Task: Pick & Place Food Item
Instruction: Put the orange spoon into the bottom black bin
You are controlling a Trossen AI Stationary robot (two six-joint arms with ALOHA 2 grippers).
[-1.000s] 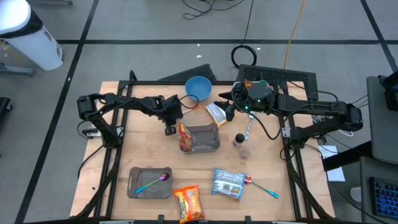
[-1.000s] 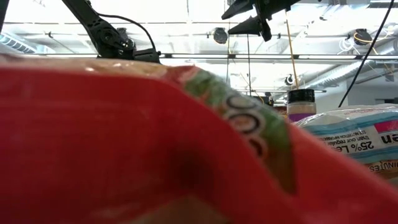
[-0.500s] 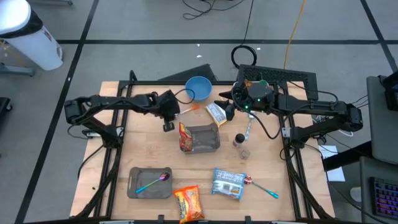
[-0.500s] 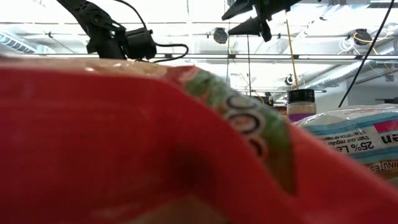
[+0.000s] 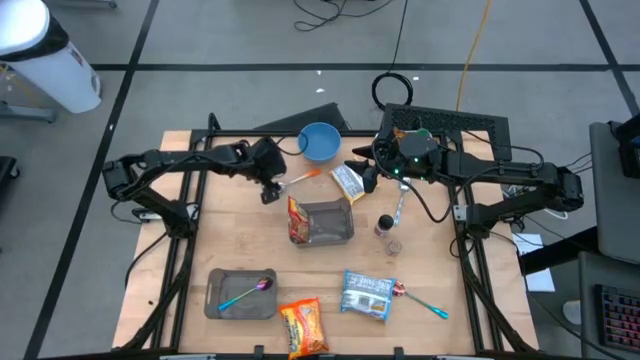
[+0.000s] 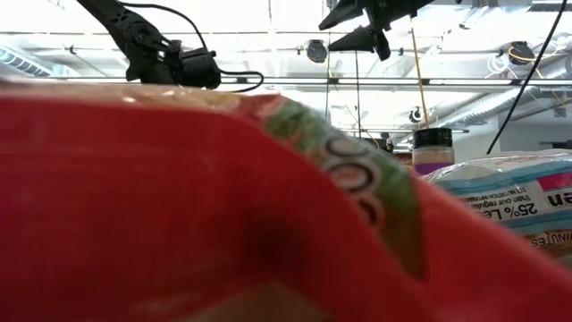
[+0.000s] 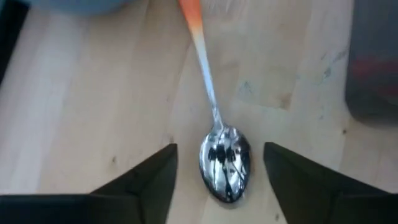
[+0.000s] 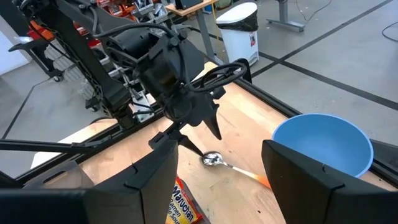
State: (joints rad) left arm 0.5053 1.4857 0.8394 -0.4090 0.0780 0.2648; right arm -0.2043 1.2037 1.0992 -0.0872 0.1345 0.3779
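The left gripper, fingers apart, hovers directly over the orange-handled spoon's bowl; the handle runs away from it toward the blue bowl.

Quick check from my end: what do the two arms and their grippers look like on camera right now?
Both arms are black, jointed and slim, with loose black cables looping along them. The left gripper ends in two dark wedge-shaped fingers. The right gripper is black as well, and a small green light glows on its wrist housing.
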